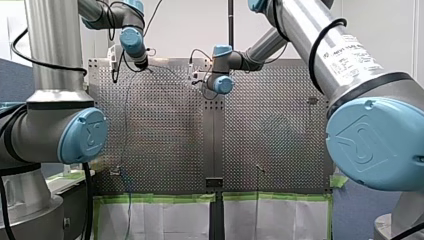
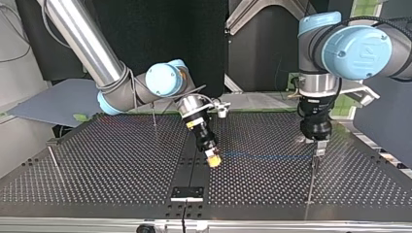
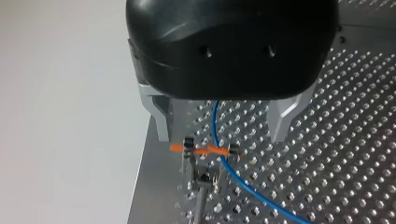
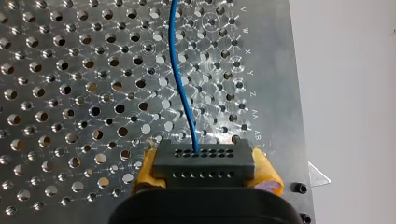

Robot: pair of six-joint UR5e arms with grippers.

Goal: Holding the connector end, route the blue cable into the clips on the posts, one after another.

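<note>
Counter [image 2: 97, 160]: perforated metal.
Right jaws: pinched on connector [image 4: 201, 161].
Left jaws: spread astride clip [image 3: 205, 163].
Risk: blue cable [image 4: 173, 28], seating unclear, could be dragged off clip by tension.

My left arm [image 2: 340, 46] enters at the top view's right, its wrist hanging straight down so that the left gripper [image 2: 318, 145] points vertically. Its metal fingers [image 3: 161, 119] stand well apart (one on each side of the black body). My right arm [image 2: 87, 43] slants in from the top view's left with the wrist bent, and the right gripper [image 2: 213, 159] tilts down toward the camera. Its yellow pads [image 4: 266, 173] are clamped on the black connector [image 4: 203, 161].
</note>
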